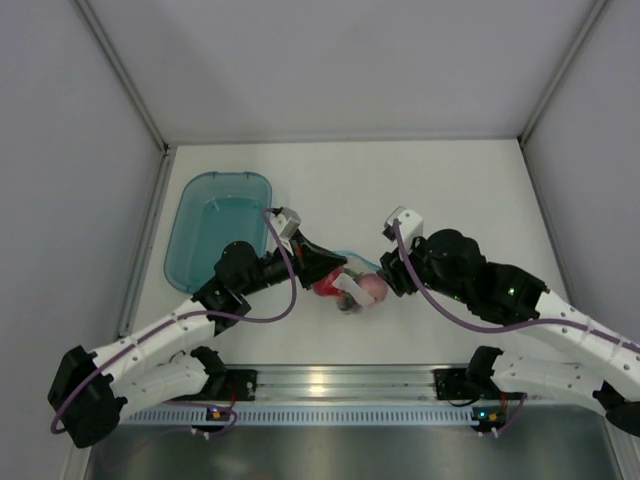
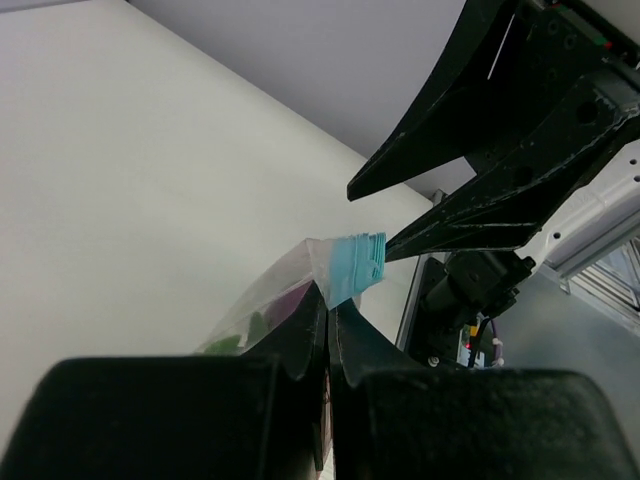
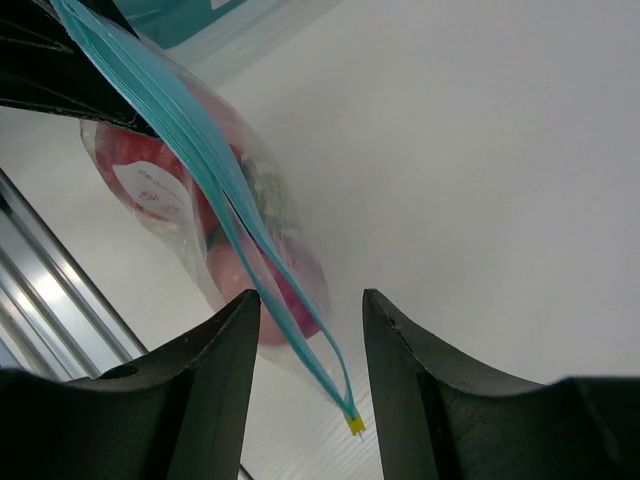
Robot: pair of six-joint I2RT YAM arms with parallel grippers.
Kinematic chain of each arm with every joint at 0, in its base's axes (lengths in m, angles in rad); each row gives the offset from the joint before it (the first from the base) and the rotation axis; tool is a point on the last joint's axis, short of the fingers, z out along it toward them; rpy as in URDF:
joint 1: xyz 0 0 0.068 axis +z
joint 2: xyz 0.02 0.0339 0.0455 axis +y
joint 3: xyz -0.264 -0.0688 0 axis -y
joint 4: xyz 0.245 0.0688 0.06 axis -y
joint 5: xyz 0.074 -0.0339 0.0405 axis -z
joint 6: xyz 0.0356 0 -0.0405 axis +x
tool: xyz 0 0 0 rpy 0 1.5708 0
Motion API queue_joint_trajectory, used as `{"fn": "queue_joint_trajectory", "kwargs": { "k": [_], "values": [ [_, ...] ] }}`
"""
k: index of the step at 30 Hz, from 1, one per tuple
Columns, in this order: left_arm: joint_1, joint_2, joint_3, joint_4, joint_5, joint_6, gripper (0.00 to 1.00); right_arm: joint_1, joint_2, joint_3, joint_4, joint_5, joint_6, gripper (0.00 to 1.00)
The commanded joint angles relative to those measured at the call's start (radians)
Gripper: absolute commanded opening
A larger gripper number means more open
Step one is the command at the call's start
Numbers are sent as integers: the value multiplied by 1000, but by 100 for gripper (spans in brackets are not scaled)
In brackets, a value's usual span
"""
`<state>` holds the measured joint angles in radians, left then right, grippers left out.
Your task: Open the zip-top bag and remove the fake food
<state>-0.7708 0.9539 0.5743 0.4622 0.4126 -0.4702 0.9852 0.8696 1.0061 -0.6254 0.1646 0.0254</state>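
Observation:
The zip-top bag [image 1: 352, 290] hangs just above the table between my two grippers. It is clear, with a light blue zip strip [image 3: 215, 180]. My left gripper [image 1: 325, 268] is shut on the bag's corner just below the strip's end [image 2: 355, 262]; its jaws are pressed together [image 2: 328, 312]. My right gripper [image 3: 310, 298] is open, and the strip's other end with a yellow tab [image 3: 355, 425] hangs between its fingers, untouched. The two strip halves are slightly parted there. The fake food is inside the bag: a red ball [image 3: 135, 165], a pink piece [image 3: 290, 285], and green and purple bits [image 2: 255, 325].
A translucent teal tub [image 1: 190, 200] stands at the back left of the white table. An aluminium rail [image 1: 330, 385] runs along the near edge, close below the bag. Grey walls enclose the table at left, right and back.

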Motion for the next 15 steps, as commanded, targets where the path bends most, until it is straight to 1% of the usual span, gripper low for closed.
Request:
{"fn": "queue_joint_trajectory", "kwargs": {
  "k": [1, 4, 8, 15],
  "values": [
    [2, -7, 47, 84, 26, -10, 0, -3, 14, -18, 64, -2, -13, 46],
    [2, -14, 48, 84, 43, -12, 0, -5, 28, -34, 84, -2, -15, 45],
    [4, -23, 41, 84, 25, -2, 0, -10, 17, -23, 87, -17, -13, 45],
    [4, -14, 38, 84, 9, -8, 0, -19, -47, -4, 62, -33, -16, 45]
  ]
}}
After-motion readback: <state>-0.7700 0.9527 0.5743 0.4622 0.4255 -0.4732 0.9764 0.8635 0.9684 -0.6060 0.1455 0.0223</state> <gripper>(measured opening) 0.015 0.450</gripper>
